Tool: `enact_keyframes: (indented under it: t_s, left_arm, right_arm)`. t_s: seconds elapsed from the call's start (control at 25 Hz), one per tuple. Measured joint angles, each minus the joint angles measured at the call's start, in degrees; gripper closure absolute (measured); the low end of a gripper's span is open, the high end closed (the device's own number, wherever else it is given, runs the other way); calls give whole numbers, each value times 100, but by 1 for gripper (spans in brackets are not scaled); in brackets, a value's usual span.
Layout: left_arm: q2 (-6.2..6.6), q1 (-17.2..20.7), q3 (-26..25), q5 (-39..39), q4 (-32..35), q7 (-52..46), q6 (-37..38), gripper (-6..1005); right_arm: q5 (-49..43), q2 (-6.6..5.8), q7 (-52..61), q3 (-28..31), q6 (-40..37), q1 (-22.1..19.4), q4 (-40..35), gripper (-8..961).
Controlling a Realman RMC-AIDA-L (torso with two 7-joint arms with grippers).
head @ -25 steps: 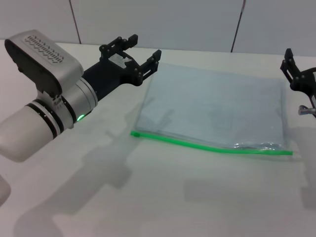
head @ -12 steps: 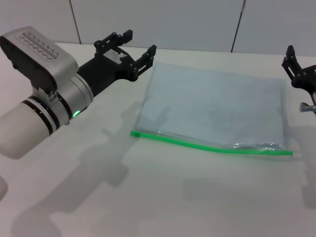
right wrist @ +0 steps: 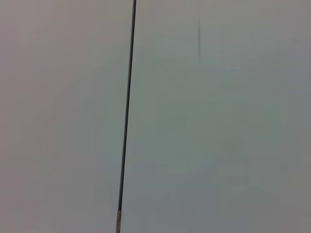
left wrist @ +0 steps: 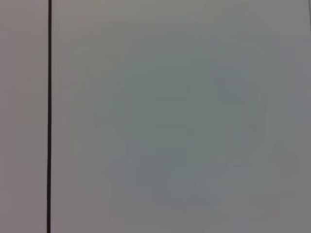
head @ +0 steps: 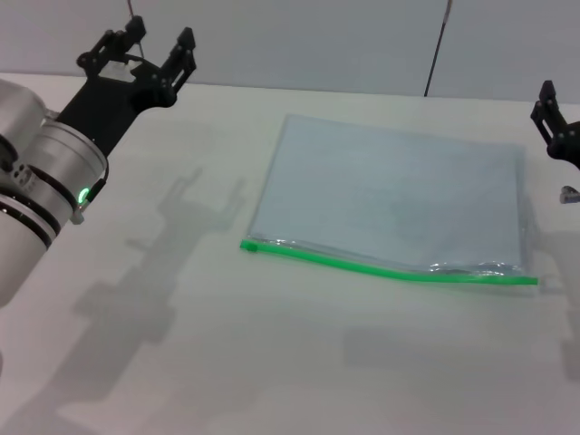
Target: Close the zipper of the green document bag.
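Note:
The green document bag (head: 390, 195) lies flat on the white table (head: 181, 362), a translucent blue-grey pouch. Its zipper (head: 381, 265) runs as a bright green strip along the near long edge, from the left corner to the right corner. No slider can be made out. My left gripper (head: 149, 50) hangs open at the far left, well away from the bag, holding nothing. My right gripper (head: 555, 122) shows only partly at the right edge, beyond the bag's far right corner. Both wrist views show only a pale wall with a dark seam.
A pale wall (head: 299, 41) with dark vertical seams rises behind the table's far edge. The left arm's silver body (head: 36, 181) fills the left side of the head view.
My left gripper has pulled back from the bag's far left corner, moving left and up. The right gripper has slipped a little farther towards the right edge. The bag has not moved.

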Motion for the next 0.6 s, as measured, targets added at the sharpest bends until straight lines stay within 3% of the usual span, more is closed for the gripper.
enact_keyframes:
  t_s: [0.6]
  left_arm:
    - [5, -58, 5, 1, 130, 9, -164, 335]
  right_arm:
    - [0, 0, 3, -4, 0, 66, 61, 76]
